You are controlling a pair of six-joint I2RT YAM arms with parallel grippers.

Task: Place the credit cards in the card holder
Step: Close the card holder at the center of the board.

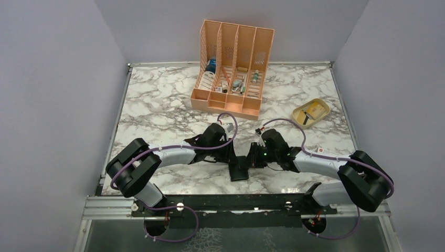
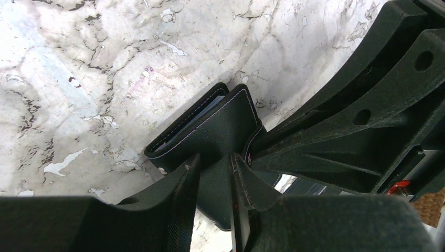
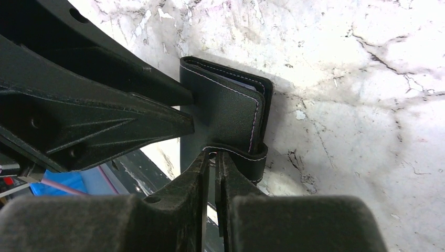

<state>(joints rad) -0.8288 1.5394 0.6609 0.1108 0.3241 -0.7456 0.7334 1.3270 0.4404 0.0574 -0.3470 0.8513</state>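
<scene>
Now we see the black card holder (image 1: 240, 169) on the table (image 1: 157, 105) at the lower centre of the top view, our left fingers (image 2: 176, 199) part open against it, our right fingers (image 3: 239, 181) narrowed at its stitched edge, grip there unclear.

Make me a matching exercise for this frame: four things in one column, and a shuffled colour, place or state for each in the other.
Column one:
1. card holder
2. desk organizer
3. dish
4. left hand

Column two:
A. orange, at the far side of the table
B. part open against a black holder
C. black, at the middle near the front edge
D. beige, on the right side

Pairs: 1-C, 2-A, 3-D, 4-B
</scene>
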